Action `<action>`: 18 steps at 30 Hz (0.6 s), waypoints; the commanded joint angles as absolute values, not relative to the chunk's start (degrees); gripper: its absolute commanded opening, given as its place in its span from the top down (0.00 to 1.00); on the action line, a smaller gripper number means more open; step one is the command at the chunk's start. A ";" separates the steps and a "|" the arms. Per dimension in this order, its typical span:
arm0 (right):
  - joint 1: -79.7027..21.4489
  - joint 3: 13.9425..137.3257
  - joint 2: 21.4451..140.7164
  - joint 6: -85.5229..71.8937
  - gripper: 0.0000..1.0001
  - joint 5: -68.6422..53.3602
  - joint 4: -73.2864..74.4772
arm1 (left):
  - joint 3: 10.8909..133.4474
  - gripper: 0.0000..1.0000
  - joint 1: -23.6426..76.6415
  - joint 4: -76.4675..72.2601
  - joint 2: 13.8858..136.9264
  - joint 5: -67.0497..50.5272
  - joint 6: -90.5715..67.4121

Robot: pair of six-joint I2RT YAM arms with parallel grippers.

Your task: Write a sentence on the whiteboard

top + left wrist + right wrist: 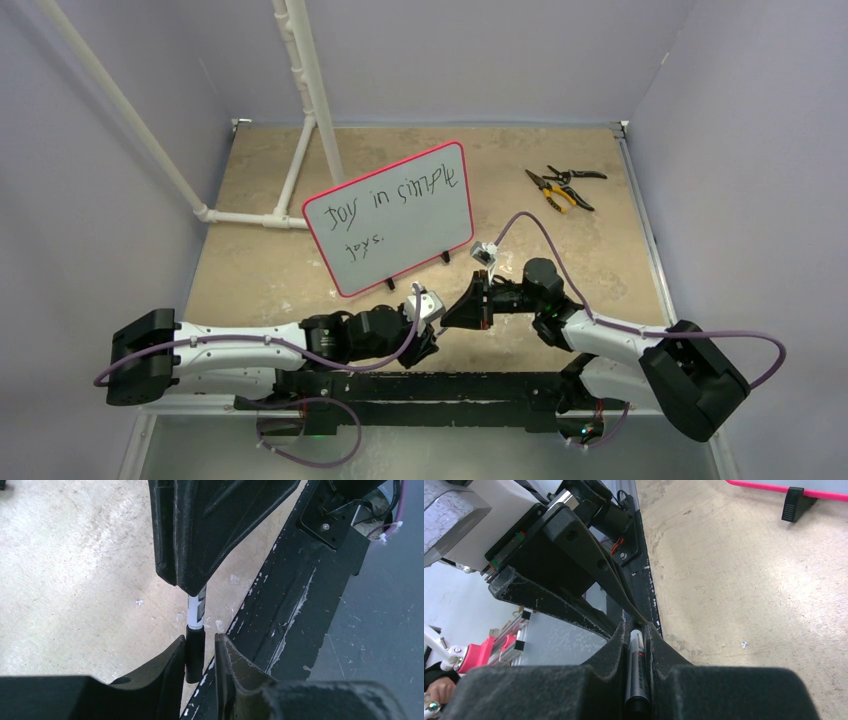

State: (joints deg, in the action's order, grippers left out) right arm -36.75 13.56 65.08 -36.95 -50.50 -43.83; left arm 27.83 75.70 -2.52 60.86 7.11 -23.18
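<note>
Two grippers meet at the counter's near edge. Both wrist views show the right gripper's jaws clamped on the marker; only the left wrist view shows the cap between the left gripper's jaws (pinched or not, I cannot tell). Overhead, the whiteboard stands mid-counter, sentence legible, marker hidden.

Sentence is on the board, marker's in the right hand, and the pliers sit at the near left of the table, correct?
Not quite: the pliers lie at the far right of the table, past the whiteboard's right end, as the top view shows. The rest holds: the sentence is on the whiteboard, and the right hand grips the marker.
</note>
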 commanded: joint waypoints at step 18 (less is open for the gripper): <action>-36.91 15.30 63.16 -36.12 1.00 -49.83 -44.58 | 27.04 0.58 75.69 -4.05 63.03 5.64 -24.60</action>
